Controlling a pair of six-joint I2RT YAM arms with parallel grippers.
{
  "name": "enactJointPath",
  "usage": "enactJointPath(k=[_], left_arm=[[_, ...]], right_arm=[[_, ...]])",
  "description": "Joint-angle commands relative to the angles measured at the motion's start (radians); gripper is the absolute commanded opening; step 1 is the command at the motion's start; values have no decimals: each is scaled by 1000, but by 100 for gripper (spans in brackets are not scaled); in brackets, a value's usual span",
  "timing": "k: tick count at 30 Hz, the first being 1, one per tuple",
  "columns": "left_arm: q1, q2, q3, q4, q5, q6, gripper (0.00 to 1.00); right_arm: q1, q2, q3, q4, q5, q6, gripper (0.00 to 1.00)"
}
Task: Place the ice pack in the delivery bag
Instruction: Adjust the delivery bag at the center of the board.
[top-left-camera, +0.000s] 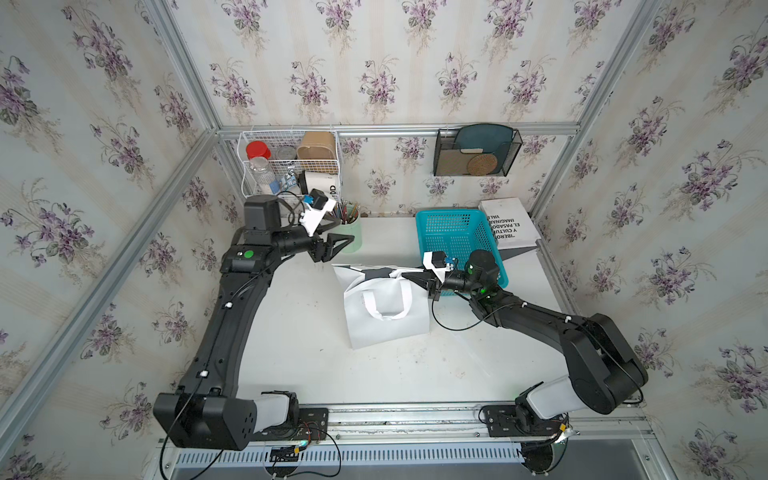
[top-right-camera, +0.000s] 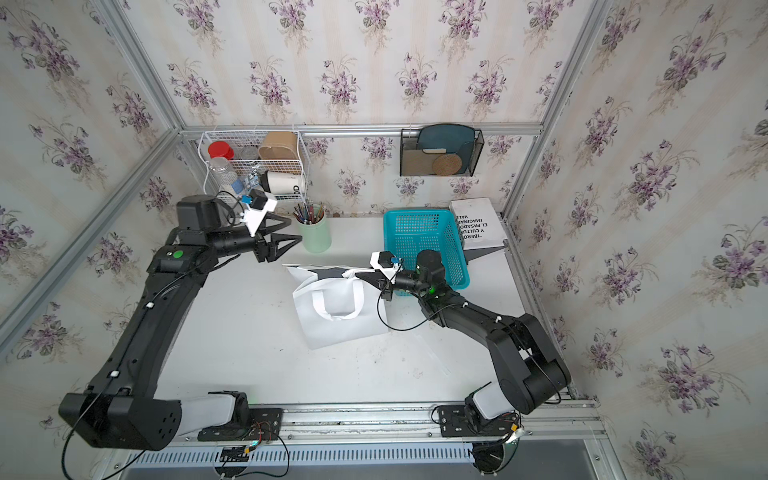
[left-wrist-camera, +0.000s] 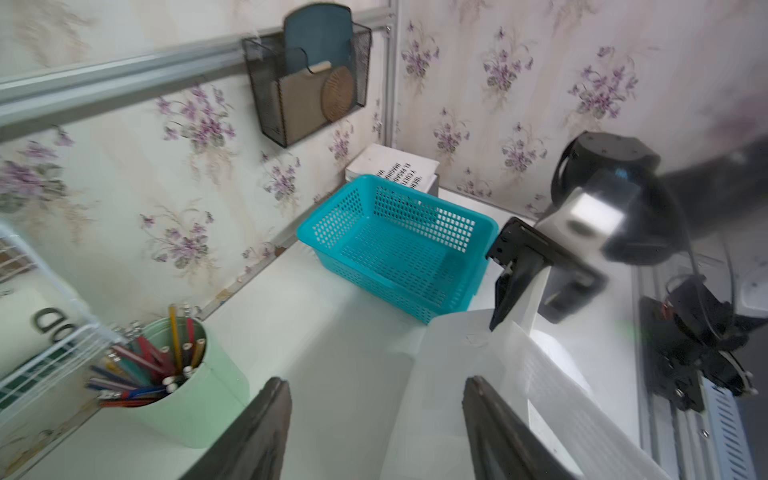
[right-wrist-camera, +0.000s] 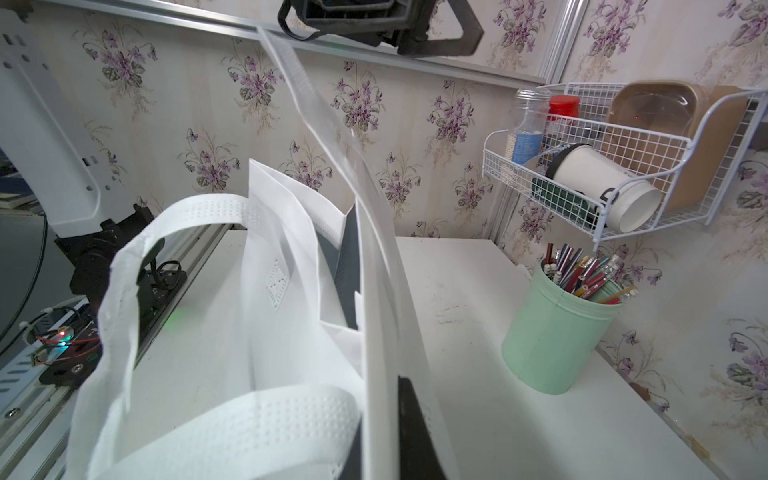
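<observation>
A white delivery bag (top-left-camera: 386, 320) sits mid-frame on the table (top-left-camera: 291, 365), its rim pinched by the closed right gripper (top-left-camera: 409, 276). Farther back, left of centre, the left gripper (top-right-camera: 296, 230) hangs empty, fingers spread wide, beside a green pencil cup (top-right-camera: 316, 239). The ice pack cannot be seen.

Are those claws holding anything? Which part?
The right gripper is shut on the bag, pinching its top rim on the side nearest the basket. The left gripper is open and holds nothing.
</observation>
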Motion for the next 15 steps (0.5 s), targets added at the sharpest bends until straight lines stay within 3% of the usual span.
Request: enactJointPath(k=[1,9,15], left_arm=[[-17,63,31,-151,-9,120,69],[-67,283,195,-303,81,198,68],[-94,279,144,-389,92,246,68]], right_arm=[[0,9,30,-60,-50,-95,0],[-6,26,35,-44,-34,-60,0],[-17,38,41,-10,27,27,0]])
